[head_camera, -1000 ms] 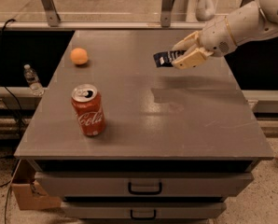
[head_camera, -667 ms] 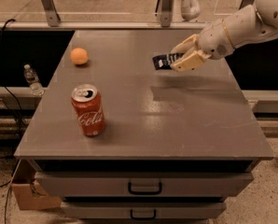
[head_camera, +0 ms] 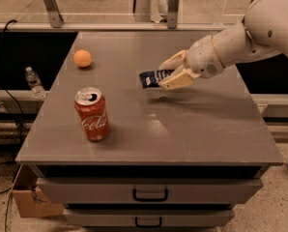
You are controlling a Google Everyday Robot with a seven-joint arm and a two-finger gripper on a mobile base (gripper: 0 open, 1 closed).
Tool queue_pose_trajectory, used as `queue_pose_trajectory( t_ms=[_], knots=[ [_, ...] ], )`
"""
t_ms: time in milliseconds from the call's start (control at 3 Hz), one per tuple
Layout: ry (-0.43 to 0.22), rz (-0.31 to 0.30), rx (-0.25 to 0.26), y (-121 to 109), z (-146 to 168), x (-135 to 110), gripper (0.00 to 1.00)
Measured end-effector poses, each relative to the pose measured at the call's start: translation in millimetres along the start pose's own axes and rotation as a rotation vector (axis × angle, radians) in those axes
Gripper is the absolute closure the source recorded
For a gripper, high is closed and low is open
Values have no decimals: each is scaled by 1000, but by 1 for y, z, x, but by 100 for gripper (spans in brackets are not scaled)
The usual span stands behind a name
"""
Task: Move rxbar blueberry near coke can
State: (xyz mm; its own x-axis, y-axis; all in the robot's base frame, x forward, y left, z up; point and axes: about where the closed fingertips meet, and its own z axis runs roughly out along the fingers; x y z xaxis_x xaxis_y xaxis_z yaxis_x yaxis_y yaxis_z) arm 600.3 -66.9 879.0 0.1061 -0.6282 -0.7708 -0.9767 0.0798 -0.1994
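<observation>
The coke can (head_camera: 92, 113), red with white script and a silver top, stands upright at the front left of the grey table (head_camera: 192, 134). My gripper (head_camera: 167, 73) reaches in from the right over the table's middle. It is shut on the rxbar blueberry (head_camera: 151, 78), a dark navy wrapper with white lettering, held a little above the surface. The bar sticks out to the left of the fingers (head_camera: 179, 81). The bar is well to the right of the can and farther back.
A small orange ball (head_camera: 82, 58) lies at the back left of the table. Drawers with handles (head_camera: 150, 195) are below the table's front edge. A plastic bottle (head_camera: 34, 82) stands off the table to the left. A cardboard box (head_camera: 29, 199) sits on the floor.
My gripper has moved left and toward the front with the rxbar blueberry in it, and lower toward the table. The can and the ball have not moved.
</observation>
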Motion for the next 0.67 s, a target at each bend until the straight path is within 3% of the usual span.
queue_pose_trajectory(
  t_ms=[667],
  knots=[
    [-13, 2, -117, 30, 62, 0, 100]
  ],
)
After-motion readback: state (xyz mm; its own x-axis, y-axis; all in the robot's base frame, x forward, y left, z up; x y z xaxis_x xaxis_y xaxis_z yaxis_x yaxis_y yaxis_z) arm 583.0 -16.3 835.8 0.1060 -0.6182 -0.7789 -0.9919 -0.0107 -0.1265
